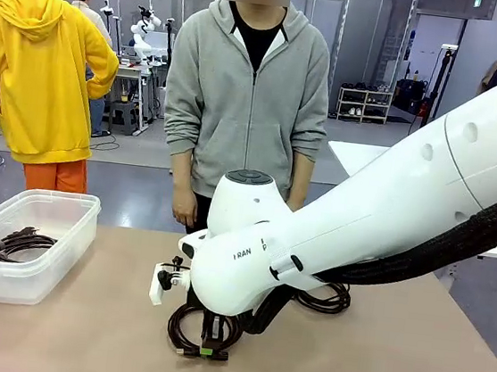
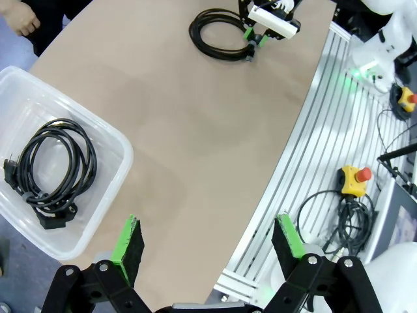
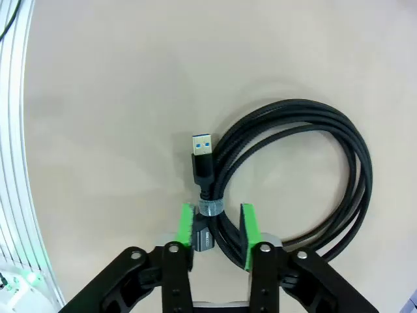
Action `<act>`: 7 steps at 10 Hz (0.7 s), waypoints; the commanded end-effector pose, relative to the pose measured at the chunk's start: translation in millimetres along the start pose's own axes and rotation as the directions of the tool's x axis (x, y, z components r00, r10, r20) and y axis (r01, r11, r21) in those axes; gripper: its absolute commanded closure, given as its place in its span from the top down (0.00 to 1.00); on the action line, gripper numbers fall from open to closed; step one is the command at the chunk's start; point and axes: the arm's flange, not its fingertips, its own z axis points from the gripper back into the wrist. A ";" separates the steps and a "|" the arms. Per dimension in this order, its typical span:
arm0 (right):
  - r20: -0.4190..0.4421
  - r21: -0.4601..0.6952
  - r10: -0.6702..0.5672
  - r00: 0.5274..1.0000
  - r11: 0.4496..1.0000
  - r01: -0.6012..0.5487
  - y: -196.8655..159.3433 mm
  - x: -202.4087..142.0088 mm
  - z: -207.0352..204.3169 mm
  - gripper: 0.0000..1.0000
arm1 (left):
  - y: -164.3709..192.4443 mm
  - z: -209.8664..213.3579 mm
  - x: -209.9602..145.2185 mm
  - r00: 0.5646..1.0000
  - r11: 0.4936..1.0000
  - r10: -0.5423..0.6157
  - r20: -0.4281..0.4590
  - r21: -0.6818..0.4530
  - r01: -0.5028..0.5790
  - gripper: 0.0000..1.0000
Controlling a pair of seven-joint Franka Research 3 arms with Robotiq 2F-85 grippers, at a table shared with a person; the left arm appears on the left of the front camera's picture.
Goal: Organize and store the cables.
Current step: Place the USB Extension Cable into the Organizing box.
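A black coiled cable (image 3: 296,169) lies on the tan table, tied by a small band beside its blue USB plug (image 3: 202,147). My right gripper (image 3: 215,225) points down over it, its green pads straddling the banded strands with a small gap, so it stands open. That gripper (image 1: 212,348) and coil (image 1: 186,321) sit near the table's front middle, and also show as gripper (image 2: 255,34) and coil (image 2: 218,29). A second cable (image 1: 330,299) peeks out behind the right arm. Another cable (image 2: 55,169) lies in the clear bin (image 2: 120,153). My left gripper (image 2: 208,244) hangs open, holding nothing, above the table edge.
The clear bin (image 1: 49,201) stands at the table's left. A person in a grey hoodie (image 1: 246,87) stands at the far side, hands down. Aluminium rails (image 2: 313,156) and a yellow stop button (image 2: 355,179) lie past the table's near edge.
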 end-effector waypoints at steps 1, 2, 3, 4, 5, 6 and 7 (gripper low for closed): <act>0.002 -0.016 -0.027 1.000 1.000 0.027 3.0 0.4 12.7 0.75 | 1.5 -0.5 4.0 1.000 1.000 0.014 0.017 0.013 -0.014 1.00; 0.015 -0.021 -0.038 0.999 0.999 0.038 3.9 -3.8 19.3 0.86 | 1.5 -0.5 4.0 1.000 1.000 0.014 0.017 0.013 -0.014 1.00; 0.035 -0.037 -0.049 0.998 0.998 0.050 4.5 -11.0 28.8 1.00 | 1.5 -0.5 4.0 1.000 1.000 0.014 0.017 0.013 -0.014 1.00; 0.075 -0.054 -0.070 0.995 0.996 0.074 4.8 -25.2 44.8 1.00 | 1.5 -0.5 4.0 1.000 1.000 0.014 0.017 0.013 -0.014 1.00; 0.117 -0.059 -0.106 0.987 0.992 0.113 5.4 -43.8 63.3 1.00 | 0.0 0.0 0.0 1.000 1.000 0.000 0.000 0.000 0.000 1.00; 0.167 -0.074 -0.135 0.977 0.986 0.149 6.8 -68.5 85.1 0.97 | -6.7 -20.1 16.9 0.997 0.997 -0.065 -0.034 -0.039 0.064 1.00; 0.234 -0.086 -0.174 0.957 0.976 0.199 11.2 -103.9 112.0 1.00 | -13.3 -42.5 39.1 0.994 0.992 -0.103 -0.044 -0.071 0.100 1.00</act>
